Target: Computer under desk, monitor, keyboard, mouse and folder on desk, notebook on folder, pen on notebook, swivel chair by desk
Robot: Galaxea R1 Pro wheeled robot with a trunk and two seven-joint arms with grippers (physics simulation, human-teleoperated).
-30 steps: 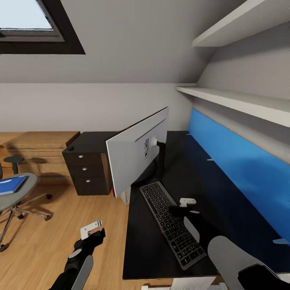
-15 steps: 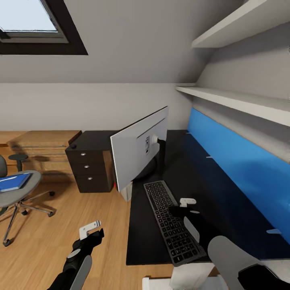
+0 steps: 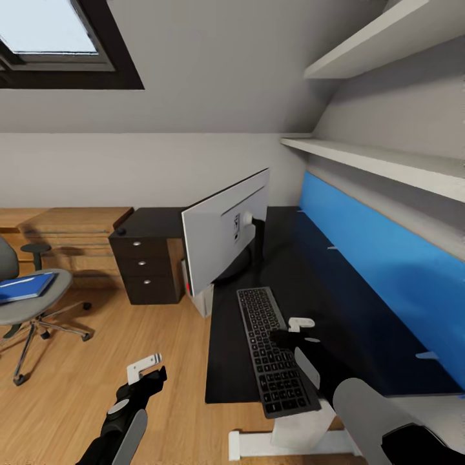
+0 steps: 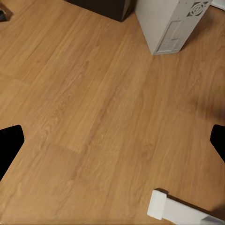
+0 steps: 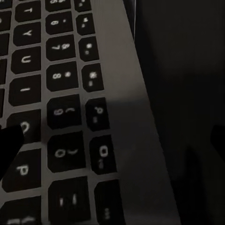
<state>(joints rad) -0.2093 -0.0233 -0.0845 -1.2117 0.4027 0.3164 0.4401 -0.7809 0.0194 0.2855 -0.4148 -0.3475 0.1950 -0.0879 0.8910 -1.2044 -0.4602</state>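
Camera moved back since earlier; keyboard has slid toward desk's near edge and now sticks out over it. Slim silver-grey keyboard with dark keys (image 3: pixel 271 350) lies lower centre on black-topped desk (image 3: pixel 336 323), long axis running from near edge toward pale-backed flat monitor (image 3: pixel 223 236). Right gripper (image 3: pixel 292 330) hovers over its right edge, spread, empty. Left gripper (image 3: pixel 147 369) over wood floor (image 4: pixel 93 117), spread, empty.

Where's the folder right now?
In the head view the folder lies on the seat of the swivel chair at the far left, out on the wood floor, well away from the desk.
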